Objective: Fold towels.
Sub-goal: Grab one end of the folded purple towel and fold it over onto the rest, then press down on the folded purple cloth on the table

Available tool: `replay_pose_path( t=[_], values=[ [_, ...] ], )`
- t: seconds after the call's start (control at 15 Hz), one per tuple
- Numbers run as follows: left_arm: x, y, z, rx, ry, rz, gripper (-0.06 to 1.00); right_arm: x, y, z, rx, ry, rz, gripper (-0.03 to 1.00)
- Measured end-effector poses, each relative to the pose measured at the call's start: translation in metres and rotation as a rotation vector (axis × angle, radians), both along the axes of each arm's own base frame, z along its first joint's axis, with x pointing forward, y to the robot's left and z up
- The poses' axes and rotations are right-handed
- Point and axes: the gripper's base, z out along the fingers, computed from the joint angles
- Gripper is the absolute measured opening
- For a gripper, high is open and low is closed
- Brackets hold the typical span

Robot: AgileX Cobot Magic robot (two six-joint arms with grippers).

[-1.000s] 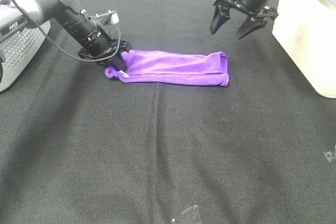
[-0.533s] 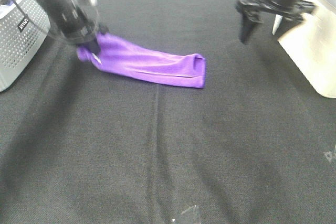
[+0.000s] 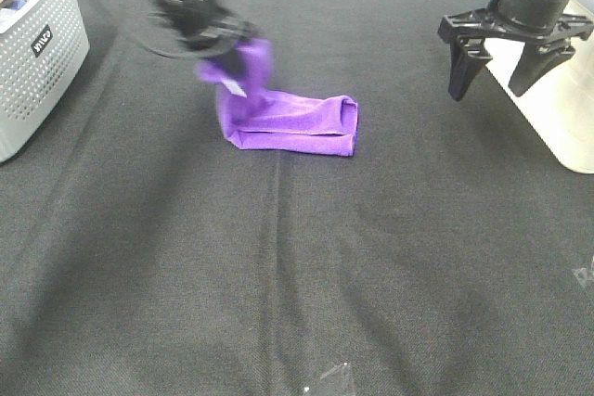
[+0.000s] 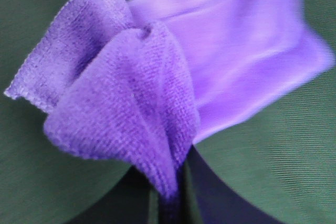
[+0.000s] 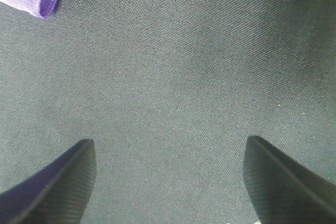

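Whereas the towel earlier lay flat on the bench, the left hand, clamped on its tagged end, has swung that end up, away from the white basket, starting a fold; the right hand gapes empty.

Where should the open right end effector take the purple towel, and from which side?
Probably the folded end of the purple towel lying flat nearest the right end effector: come from above on that side, pinching the layered edge. The other end is already lifted, pinched in the left end effector.
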Motion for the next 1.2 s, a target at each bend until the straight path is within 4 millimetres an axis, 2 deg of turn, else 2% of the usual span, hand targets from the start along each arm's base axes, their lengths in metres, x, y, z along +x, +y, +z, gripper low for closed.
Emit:
replay_pose_path(
  t=[0.13,0.2,0.33,0.6,0.67,0.73,0.87,0.93,1.07,1.2],
  values=[
    [-0.006,-0.016,-0.011,0.001,0.022,-0.031,0.05,0.000,0.000,0.000,0.003,0.000,-0.001,0.75],
    [-0.006,-0.016,-0.011,0.001,0.022,-0.031,0.05,0.000,0.000,0.000,0.003,0.000,-0.001,0.75],
    [-0.012,-0.034,-0.025,-0.001,0.049,-0.051,0.05,0.000,0.000,0.000,0.005,0.001,-0.001,0.75],
    [-0.012,-0.054,-0.029,-0.075,0.009,-0.019,0.06,0.000,0.001,0.000,0.012,0.002,-0.002,0.75],
    [-0.011,-0.057,-0.030,-0.101,0.002,-0.008,0.10,0.000,0.001,0.000,0.012,0.002,-0.002,0.75],
    [-0.009,-0.061,-0.033,-0.134,-0.003,0.004,0.21,0.000,0.001,0.000,0.013,0.002,-0.003,0.75],
    [-0.009,-0.075,-0.033,-0.220,-0.035,0.020,0.53,-0.002,0.002,0.005,0.032,-0.006,-0.007,0.75],
    [-0.010,-0.083,-0.030,-0.254,-0.063,0.006,0.63,-0.004,0.003,0.012,0.040,-0.022,-0.007,0.75],
    [-0.015,-0.098,-0.026,-0.304,-0.113,-0.053,0.69,-0.013,0.001,0.040,0.050,-0.088,-0.005,0.75],
    [-0.017,-0.101,-0.025,-0.298,-0.127,-0.076,0.69,-0.019,0.001,0.054,0.054,-0.120,-0.005,0.75]
  ],
)
